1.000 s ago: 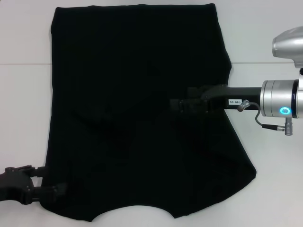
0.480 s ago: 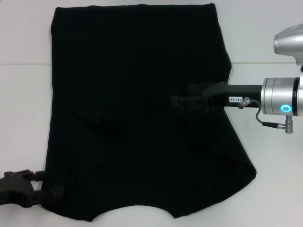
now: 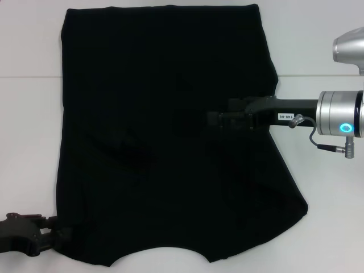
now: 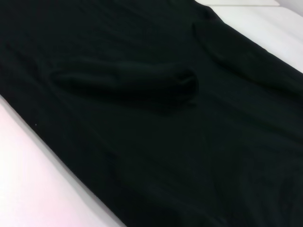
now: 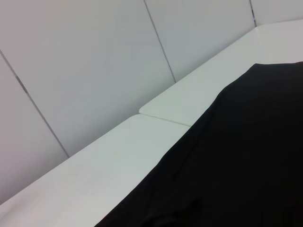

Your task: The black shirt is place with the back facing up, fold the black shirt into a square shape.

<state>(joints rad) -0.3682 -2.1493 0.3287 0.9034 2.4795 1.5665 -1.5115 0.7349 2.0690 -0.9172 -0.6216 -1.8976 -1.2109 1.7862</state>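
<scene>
The black shirt (image 3: 159,85) lies flat on the white table (image 3: 28,142), plain side up, with a curved neck edge at the near side. No lettering shows. My right gripper (image 3: 211,120) reaches in from the right, over the shirt's middle right part. My left gripper (image 3: 60,236) is low at the near left, at the shirt's near left corner. The left wrist view shows the shirt (image 4: 189,156) with a raised fold of cloth (image 4: 128,85) on it. The right wrist view shows the shirt's edge (image 5: 246,156) on the table.
Bare white table (image 4: 28,179) lies left of the shirt, and more of it (image 3: 330,216) to the right. A seam crosses the table (image 3: 23,77) at the far side. Grey wall panels (image 5: 85,56) stand behind the table's edge.
My left gripper has come down at the shirt's near left corner and begun to close. My right gripper has shifted slightly to the right and farther away. The shirt has not visibly moved.
</scene>
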